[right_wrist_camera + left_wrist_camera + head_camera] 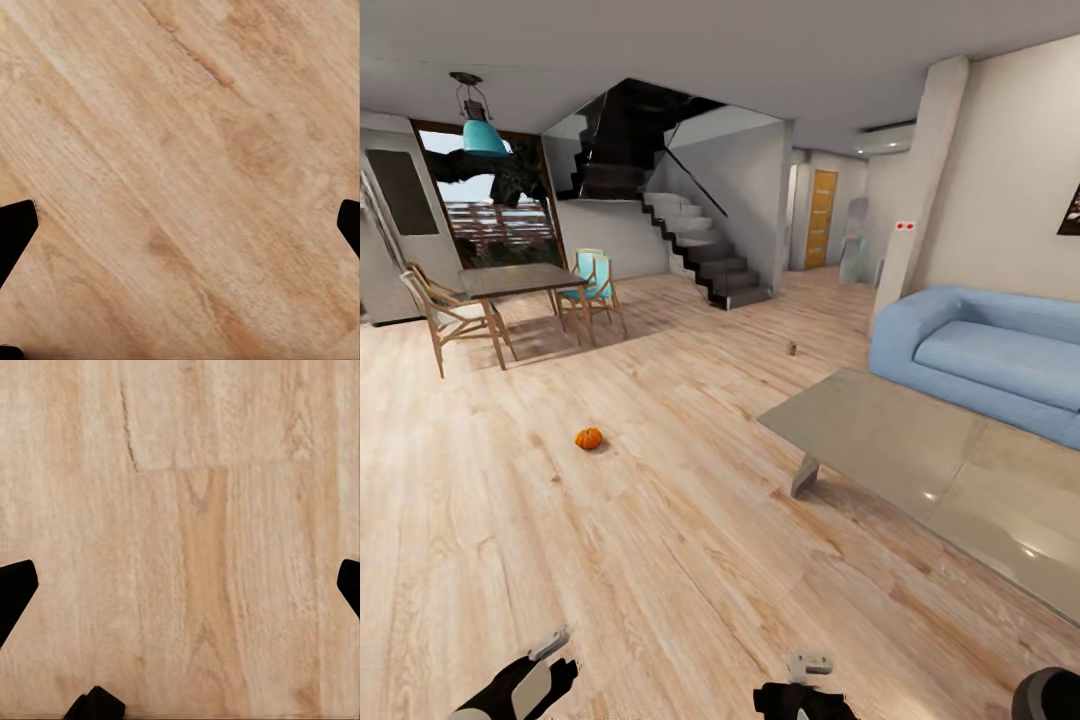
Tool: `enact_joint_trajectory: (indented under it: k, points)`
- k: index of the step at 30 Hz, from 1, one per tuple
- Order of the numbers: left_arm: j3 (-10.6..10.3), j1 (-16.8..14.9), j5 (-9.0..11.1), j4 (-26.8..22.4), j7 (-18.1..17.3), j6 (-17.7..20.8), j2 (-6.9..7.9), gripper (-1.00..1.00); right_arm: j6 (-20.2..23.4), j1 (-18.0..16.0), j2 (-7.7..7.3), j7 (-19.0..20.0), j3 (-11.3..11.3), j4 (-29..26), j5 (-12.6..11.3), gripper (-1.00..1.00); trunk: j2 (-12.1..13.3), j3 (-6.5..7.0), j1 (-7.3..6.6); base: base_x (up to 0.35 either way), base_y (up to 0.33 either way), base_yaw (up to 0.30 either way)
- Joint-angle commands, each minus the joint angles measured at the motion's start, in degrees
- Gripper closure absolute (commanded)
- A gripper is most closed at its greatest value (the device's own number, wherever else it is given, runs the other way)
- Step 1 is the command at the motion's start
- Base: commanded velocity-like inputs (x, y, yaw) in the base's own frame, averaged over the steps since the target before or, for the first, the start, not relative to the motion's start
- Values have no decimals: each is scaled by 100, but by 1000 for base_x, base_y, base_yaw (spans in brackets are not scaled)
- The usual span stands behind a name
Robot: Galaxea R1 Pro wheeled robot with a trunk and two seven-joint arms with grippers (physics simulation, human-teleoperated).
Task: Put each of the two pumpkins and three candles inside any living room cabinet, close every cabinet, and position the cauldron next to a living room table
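With both sets of fingers (19,589) spread wide over bare floor (660,560), the robot did best rolling up until the pumpkin (588,438), far ahead, lay between them.

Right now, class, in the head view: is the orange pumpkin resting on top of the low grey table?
No. The pumpkin lies on the bare wooden floor, well apart from the low grey table.

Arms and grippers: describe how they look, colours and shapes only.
In the head view both arms are glossy black with pale grey or white segments near the ends. The left gripper ends in a light grey piece; the right gripper carries a whitish block. In the wrist views the fingertips appear as flat black wedges.
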Motion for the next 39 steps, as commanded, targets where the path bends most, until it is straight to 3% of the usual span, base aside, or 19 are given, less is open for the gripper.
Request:
enact_joint_trajectory:
  k: [1, 7, 11, 24, 39]
  points:
    - [0, 0, -5, 45, -1, -20, -14, -100, -45, 0, 0, 3, 1, 33, 0, -100, 42, 19, -23, 0, 0, 291]
    - [15, 11, 25, 303, -41, -676, -57, -100, -204, 0, 0, 5, 7, 168, 9, -100, 282, 128, -154, 0, 0, 291]
    - [21, 18, 48, 327, -61, -826, -71, -100, -224, 0, 0, -6, 4, 181, 11, -100, 443, 210, -242, 0, 0, 290]
    - [6, 20, 36, 331, -75, -800, -106, -100, -241, 0, 0, -13, 6, 273, 10, -100, 964, 450, -528, 0, 0, 289]
    - [4, 20, 18, 335, -206, -799, -128, -100, -246, 0, 0, -13, 12, 306, 14, -100, 964, 450, -528, 90, -11, 290]
